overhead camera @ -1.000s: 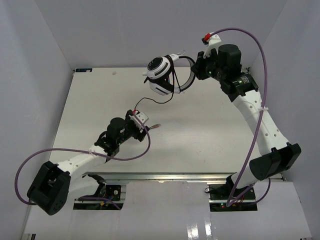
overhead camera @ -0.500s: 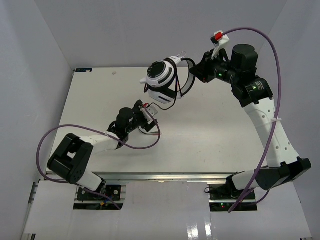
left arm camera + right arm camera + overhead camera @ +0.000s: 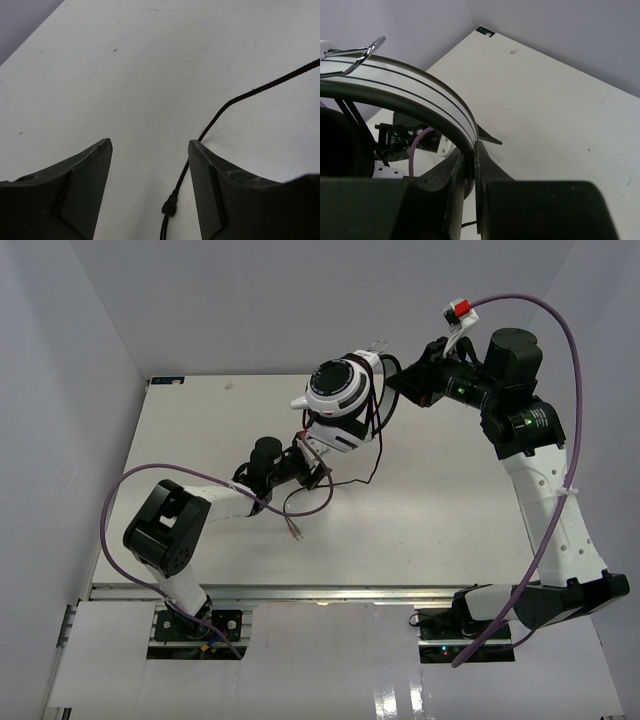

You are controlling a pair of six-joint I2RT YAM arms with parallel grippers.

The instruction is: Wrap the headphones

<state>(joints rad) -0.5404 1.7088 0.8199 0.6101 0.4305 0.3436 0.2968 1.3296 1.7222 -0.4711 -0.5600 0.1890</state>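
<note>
**A:** What has changed for us in the last second?

**B:** Our right arm has lifted the white over-ear headphones with round cups and black pads [image 3: 338, 400] a little higher. Our left arm has swung in from the lower left, so the black two-finger left claw [image 3: 150, 143] now sits just below the lower cup. The long thin black cord [image 3: 322, 502] droops in a loose loop, with its free end on the flat white table [image 3: 180, 440] near centre frame.

**A:** What does that mean for the wrapping?

**B:** Black strands seem to cross beside the cups, so we judge some turns are done. The loose tail remains, and we have closed in to catch it.

**A:** And the claws?

**B:** Our left claw stands well apart and grips nothing. The cord lies in its gap, close to the right-hand finger in the left wrist view, and we cannot tell if they touch. Our black right claw [image 3: 471, 151] is clamped on the thin striped headband [image 3: 420, 92], holding the headphones in the air over the table's far side.
</note>
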